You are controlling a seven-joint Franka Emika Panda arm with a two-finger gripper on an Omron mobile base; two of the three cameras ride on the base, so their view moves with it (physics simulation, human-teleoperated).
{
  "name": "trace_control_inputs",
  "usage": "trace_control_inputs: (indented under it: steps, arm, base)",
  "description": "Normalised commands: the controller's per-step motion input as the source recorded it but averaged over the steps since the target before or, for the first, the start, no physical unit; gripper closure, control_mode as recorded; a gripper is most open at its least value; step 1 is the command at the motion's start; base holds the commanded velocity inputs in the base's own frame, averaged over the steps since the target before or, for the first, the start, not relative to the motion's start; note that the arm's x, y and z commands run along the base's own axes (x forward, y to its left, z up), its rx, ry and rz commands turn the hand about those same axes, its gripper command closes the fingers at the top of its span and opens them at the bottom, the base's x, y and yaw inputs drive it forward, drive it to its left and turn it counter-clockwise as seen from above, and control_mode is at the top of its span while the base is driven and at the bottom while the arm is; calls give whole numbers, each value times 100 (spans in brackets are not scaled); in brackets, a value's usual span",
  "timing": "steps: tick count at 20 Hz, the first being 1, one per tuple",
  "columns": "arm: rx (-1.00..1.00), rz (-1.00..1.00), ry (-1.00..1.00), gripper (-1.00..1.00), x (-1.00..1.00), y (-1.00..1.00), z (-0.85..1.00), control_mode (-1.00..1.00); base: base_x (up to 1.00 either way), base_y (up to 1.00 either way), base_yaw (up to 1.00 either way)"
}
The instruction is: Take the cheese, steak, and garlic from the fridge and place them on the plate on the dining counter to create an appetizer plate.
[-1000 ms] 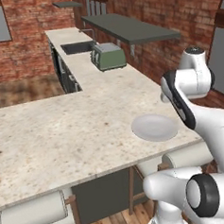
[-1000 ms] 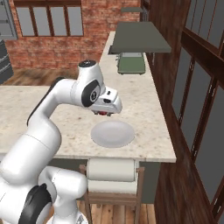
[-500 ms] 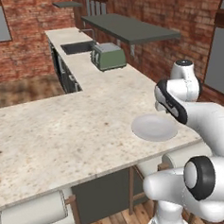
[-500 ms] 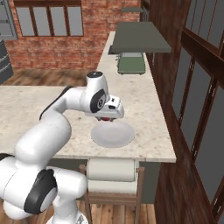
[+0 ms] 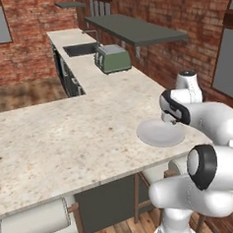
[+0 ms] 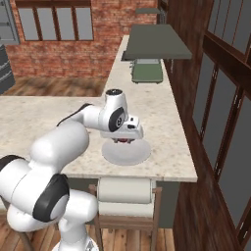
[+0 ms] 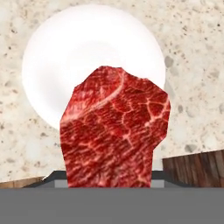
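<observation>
Hand view: the steak point(image 7: 114, 131) looms large, clamped in the hand, its lower edge hidden behind the gray gripper. It hangs above the plate point(image 7: 57, 61), covering the plate's near rim. From the right base view, the hand point(image 6: 122, 140) sits low over the plate on the beige counter point(image 6: 44, 117), only a dark-red sliver showing.

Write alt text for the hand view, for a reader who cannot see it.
A dark-red marbled steak fills the foreground, held up in the pincer and hanging over a round white plate. The plate sits bare on a beige speckled stone counter, with wooden floor past the counter's edge.
</observation>
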Motion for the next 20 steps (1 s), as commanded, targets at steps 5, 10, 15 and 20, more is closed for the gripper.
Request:
trace_control_inputs:
  steps: [5,10,15,20]
  arm:
    - [0,1,10,100,15,-18,-38,-100]
    - [0,4,5,100,40,-11,-52,-100]
    - [0,5,2,100,56,-19,-47,-100]
    - [0,6,2,100,64,-18,-39,-100]
  base:
    - [0,0,0]
    - [0,0,0]
    - [0,0,0]
    - [0,0,0]
